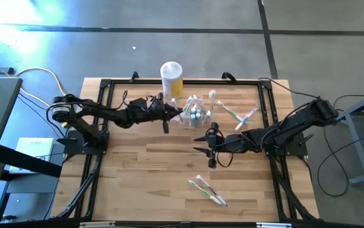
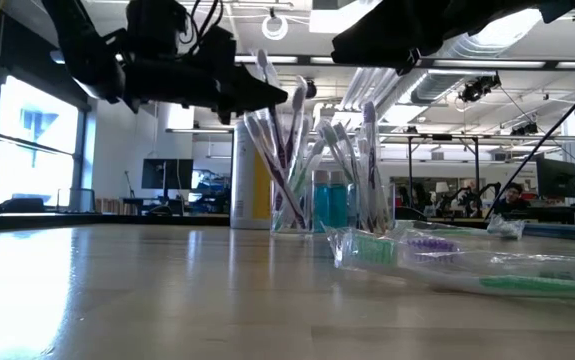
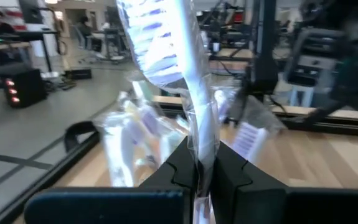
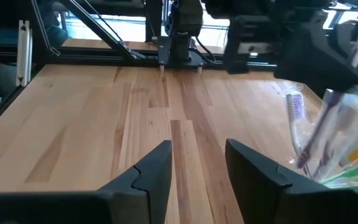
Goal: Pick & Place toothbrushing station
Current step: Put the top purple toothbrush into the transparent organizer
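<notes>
From above, the clear toothbrushing station point(image 1: 195, 113) stands at the far middle of the wooden surface point(image 1: 150, 171), crowded with wrapped toothbrushes, just beside a yellow canister point(image 1: 172, 80) with a white lid. The left pincer point(image 1: 176, 113) reaches up against it; the right pincer point(image 1: 211, 147) hovers nearer the front, apart from it. More wrapped toothbrushes point(image 1: 207, 190) lie loose in front. At surface level, the station point(image 2: 319, 205) shows brushes standing upright and something blue inside. The left wrist camera shows the pincer point(image 3: 198, 177) pressed together on a wrapped toothbrush point(image 3: 179, 68). The right wrist camera shows its pincer point(image 4: 198, 168) spread, holding nothing. No writing is readable anywhere.
</notes>
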